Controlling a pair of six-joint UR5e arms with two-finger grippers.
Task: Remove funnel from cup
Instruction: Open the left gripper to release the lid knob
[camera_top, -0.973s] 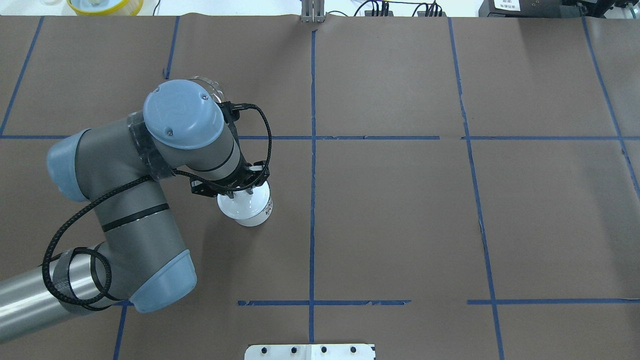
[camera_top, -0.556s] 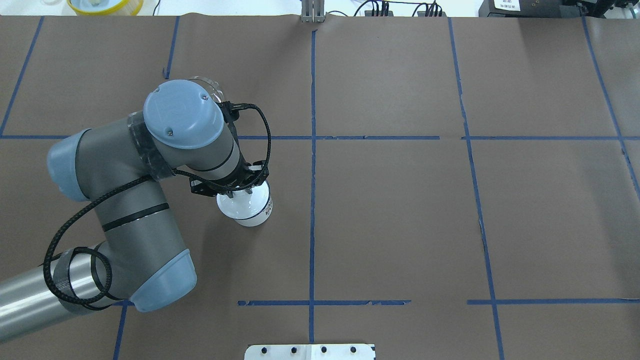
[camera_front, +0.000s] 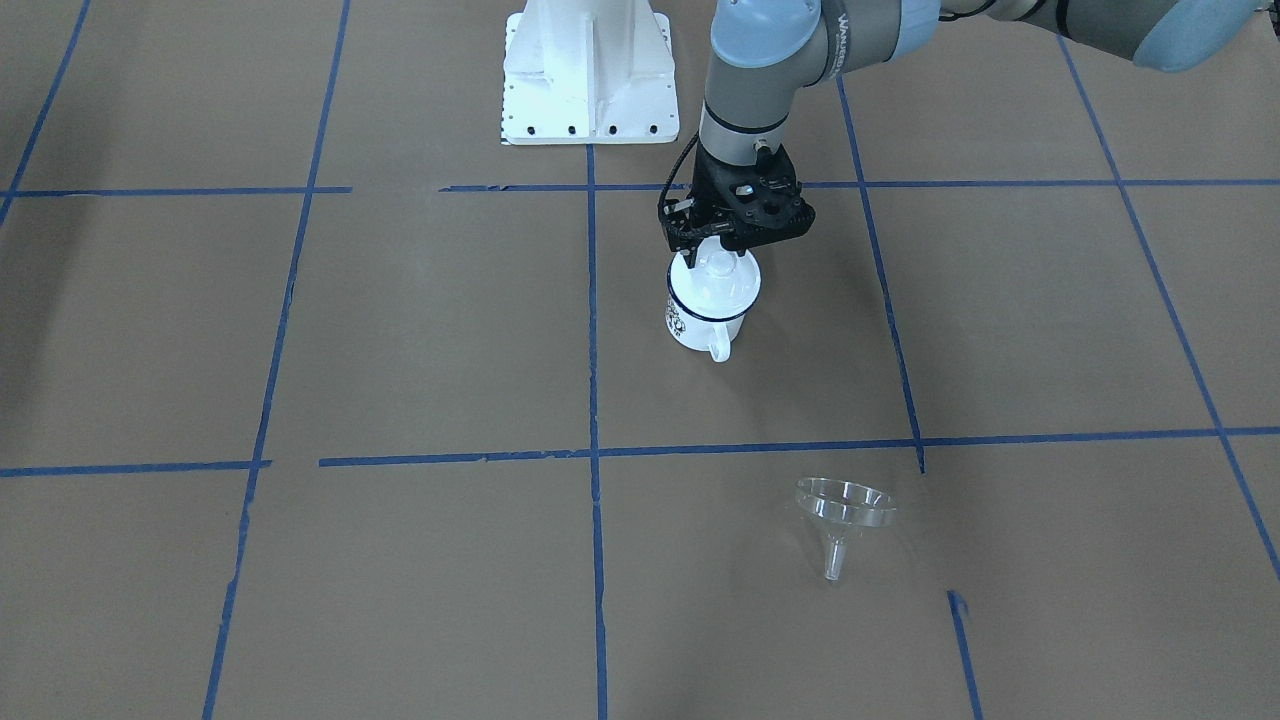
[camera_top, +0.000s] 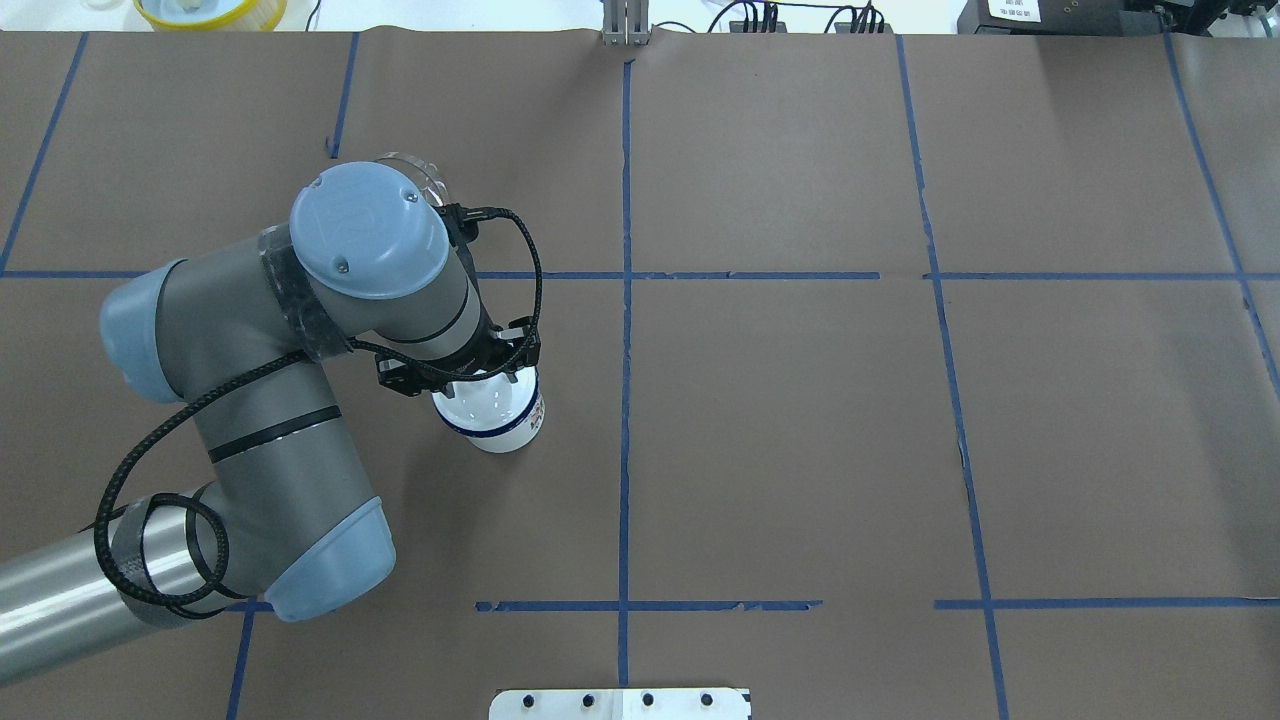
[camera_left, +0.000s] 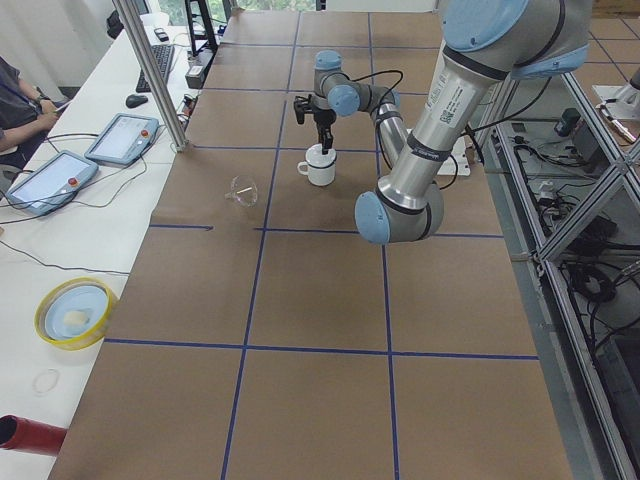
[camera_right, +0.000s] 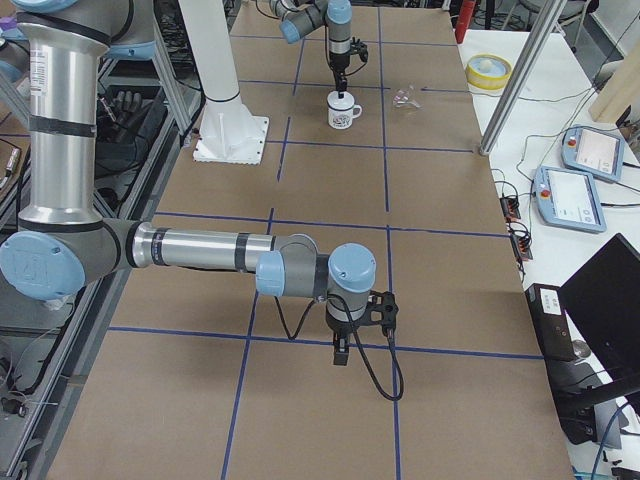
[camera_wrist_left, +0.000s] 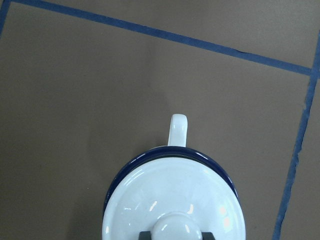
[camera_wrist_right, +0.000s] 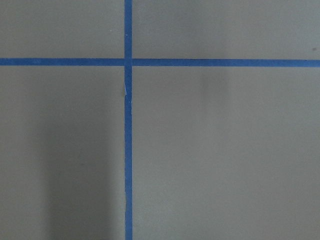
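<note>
The white mug (camera_front: 705, 318) with a dark blue rim stands upright on the brown table, handle toward the operators' side. A white domed lid (camera_front: 715, 283) with a knob sits on it. My left gripper (camera_front: 718, 250) hangs straight over the mug, and in the left wrist view (camera_wrist_left: 175, 234) its fingers flank the lid's knob, opening. The clear funnel (camera_front: 845, 510) lies apart on the table, well away from the mug, and shows partly behind my left arm in the overhead view (camera_top: 425, 172). My right gripper (camera_right: 341, 350) hovers over bare table far away; I cannot tell its state.
Blue tape lines grid the brown table cover. The white robot base (camera_front: 588, 70) stands behind the mug. A yellow-rimmed dish (camera_top: 210, 10) sits off the table's far left corner. Operator tablets (camera_left: 90, 150) lie on a side bench.
My left arm has shifted very slightly, and the lid under the gripper has moved a touch with it. The funnel and the right arm have not moved.
</note>
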